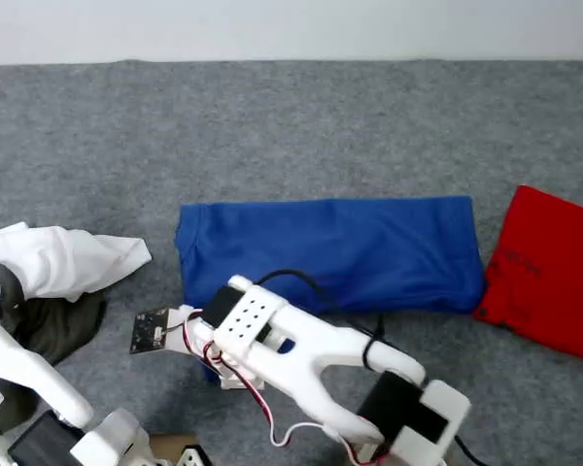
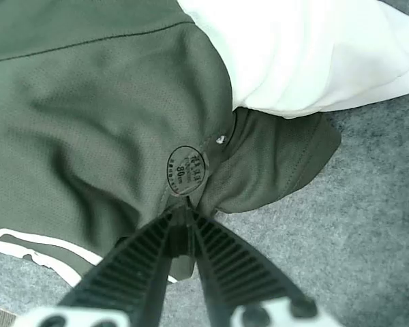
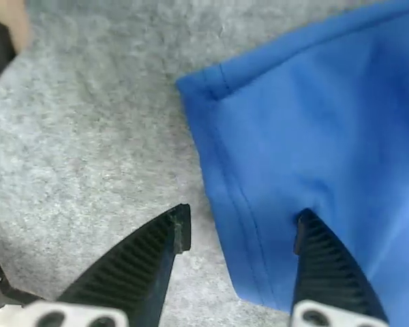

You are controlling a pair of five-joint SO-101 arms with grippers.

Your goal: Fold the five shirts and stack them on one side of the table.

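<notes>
Currently, right claw (image 3: 242, 216) wide open astride blue shirt (image 3: 327, 122) hem; left claw (image 2: 184, 219) shut and empty above green shirt (image 2: 88, 116).

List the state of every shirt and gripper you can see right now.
blue shirt: folded into a rectangle, lying flat.
red shirt: folded, lying flat.
dark green shirt: rumpled, unfolded.
white shirt: crumpled, unfolded, lying on the dark green shirt.
left gripper: shut and empty, above the dark green shirt.
right gripper: open, straddling the blue shirt's edge.
</notes>
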